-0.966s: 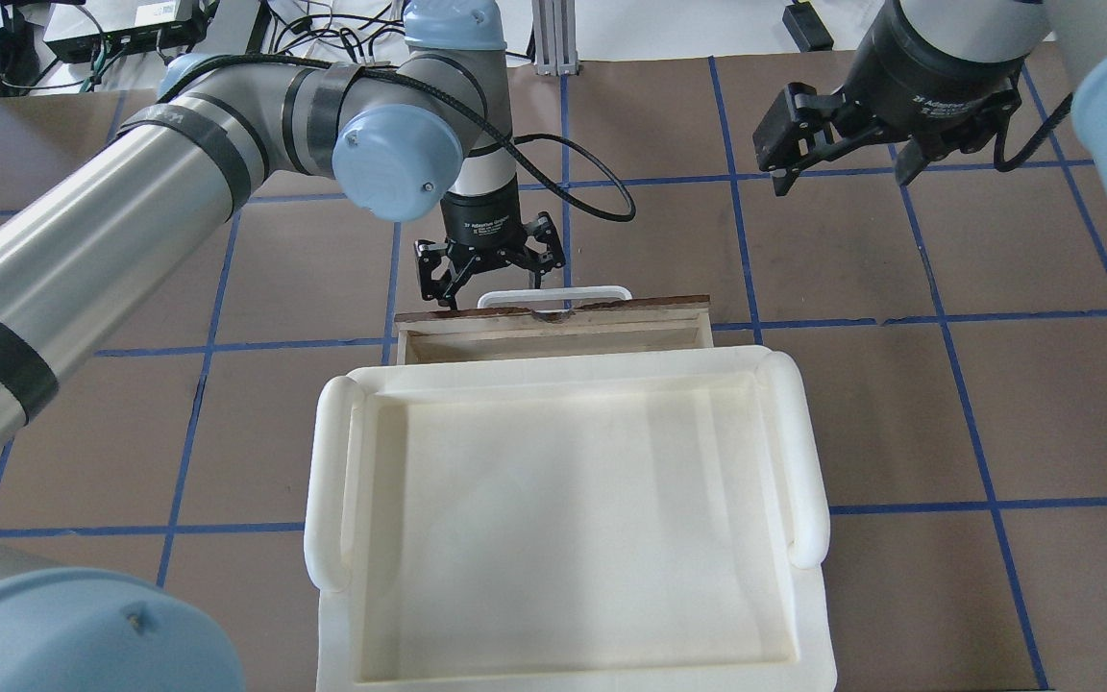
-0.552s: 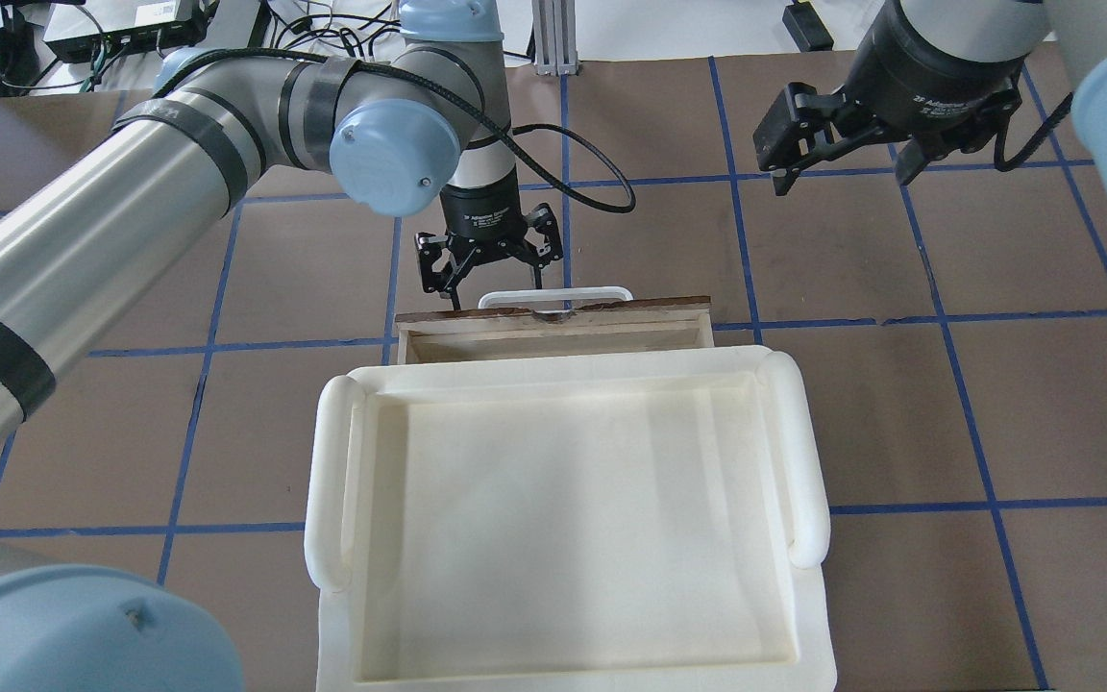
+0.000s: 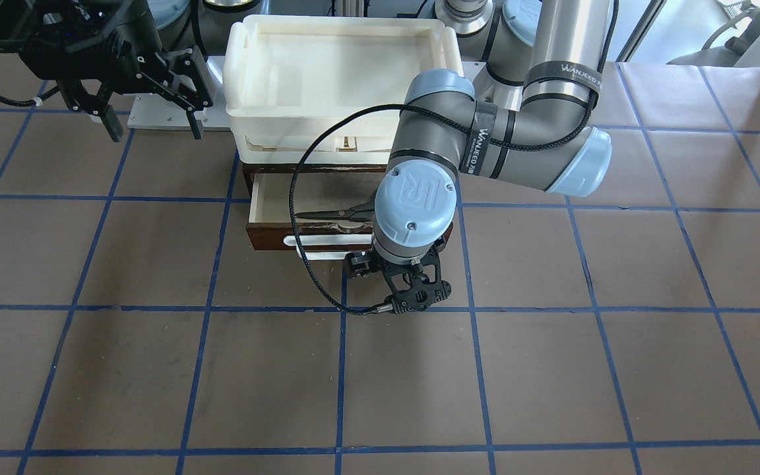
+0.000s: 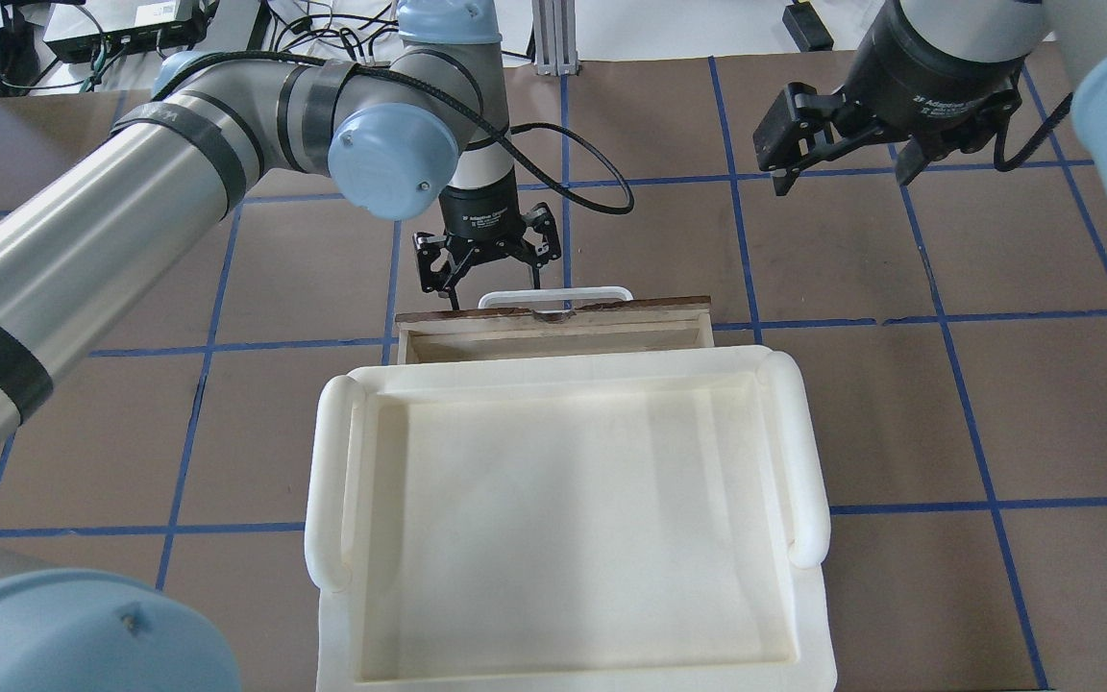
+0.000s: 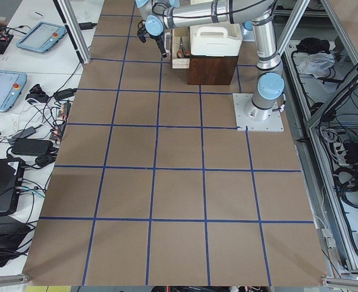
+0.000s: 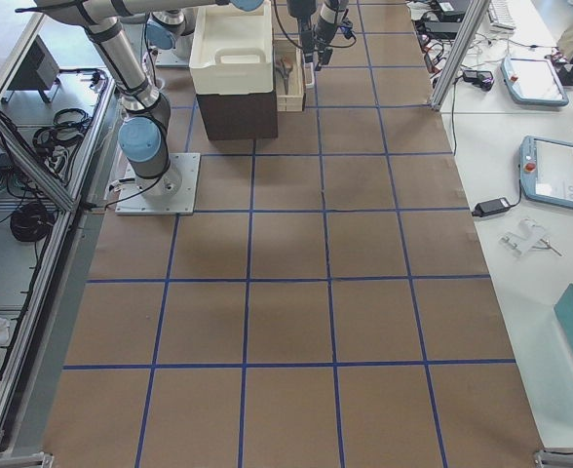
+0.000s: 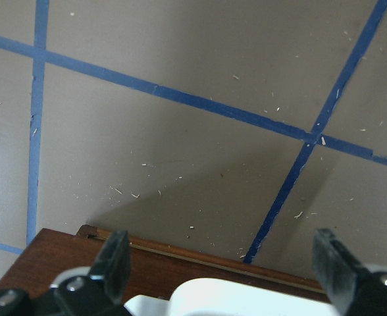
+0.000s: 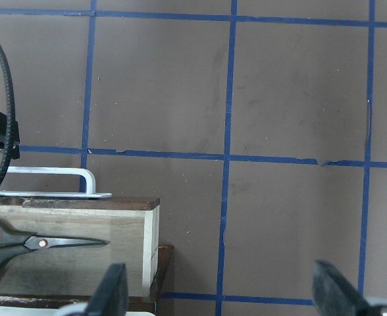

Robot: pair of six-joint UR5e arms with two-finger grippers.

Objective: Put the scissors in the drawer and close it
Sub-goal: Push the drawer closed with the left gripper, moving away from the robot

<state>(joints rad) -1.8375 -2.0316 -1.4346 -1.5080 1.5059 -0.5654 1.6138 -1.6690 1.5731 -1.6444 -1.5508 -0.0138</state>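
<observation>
From the front-facing camera the drawer [image 3: 268, 206] stands pulled out from under the cream-white tray [image 3: 241, 59]. The scissors [image 3: 337, 214] lie flat on its pale floor, blades toward the robot's right, their finger loops hidden behind the left arm's wrist. The left gripper [image 3: 413, 295] hangs pointing down just past the white bar handle [image 3: 327, 251], not touching it. The right gripper [image 3: 154, 128] hovers beside the tray with its jaws spread. In the overhead view the tray covers most of the drawer, so only a strip of plywood shows and the scissors are hidden. There the left gripper's jaws are spread just beyond the handle, and the right gripper, well apart, is spread too. The exterior left view shows the tray on a dark wooden cabinet [image 5: 212, 70], the drawer sticking out of it with a spot of orange-red inside. The exterior right view shows the same stack, with the scissors a dark sliver in the drawer; the grippers are too small to judge. The left wrist camera has two wide-set fingers [image 7: 114, 263] framing the brown drawer front, the top of the handle, and the table [image 7: 180, 131] beyond. The right wrist camera looks down on a drawer corner with the scissors inside, orange-lined loops at the picture's edge, blade tips short of the side wall, and its own fingers wide apart. Against the overhead picture a second ago, the drawer is out by the same amount and the right gripper has not moved. The left gripper has barely moved, its spread unchanged.
</observation>
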